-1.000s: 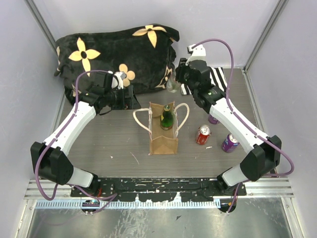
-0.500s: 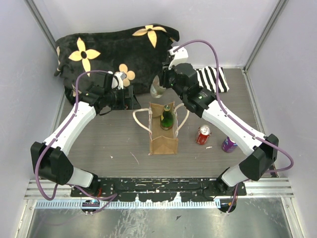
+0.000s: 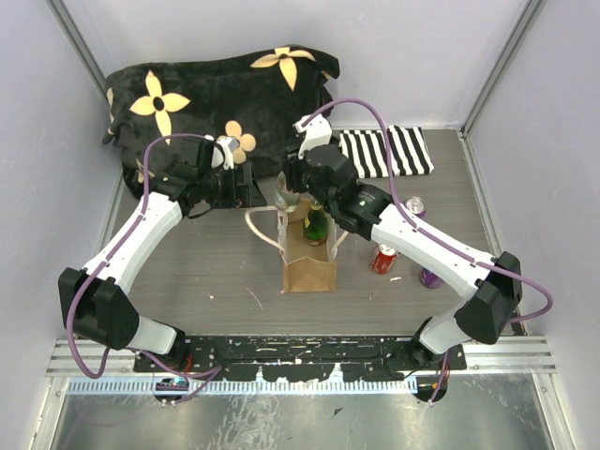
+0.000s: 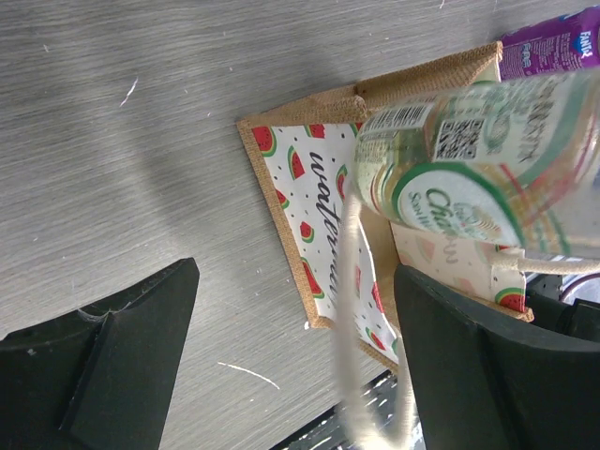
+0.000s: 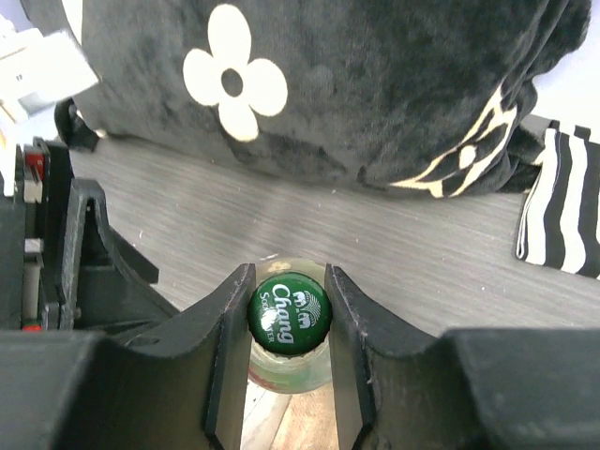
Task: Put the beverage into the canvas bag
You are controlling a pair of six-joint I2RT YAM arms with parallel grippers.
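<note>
The tan canvas bag (image 3: 309, 264) stands upright mid-table with a green bottle (image 3: 316, 225) inside. My right gripper (image 3: 291, 187) is shut on the green cap (image 5: 289, 314) of a clear soda bottle (image 3: 283, 200) and holds it upright over the bag's far left corner. In the left wrist view the clear bottle (image 4: 469, 159) hangs over the bag's watermelon-print lining (image 4: 319, 216). My left gripper (image 3: 251, 187) is open just left of the bag. A cream rope handle (image 4: 352, 309) runs between its fingers (image 4: 103, 375) without being pinched.
A black flowered cushion (image 3: 225, 94) lies at the back. A striped cloth (image 3: 384, 150) lies back right. A red can (image 3: 384, 255), a purple can (image 3: 429, 277) and another can (image 3: 413, 206) stand right of the bag.
My right arm has carried the clear bottle leftward from beside the striped cloth to above the bag's far left corner. My left arm has stayed still.
</note>
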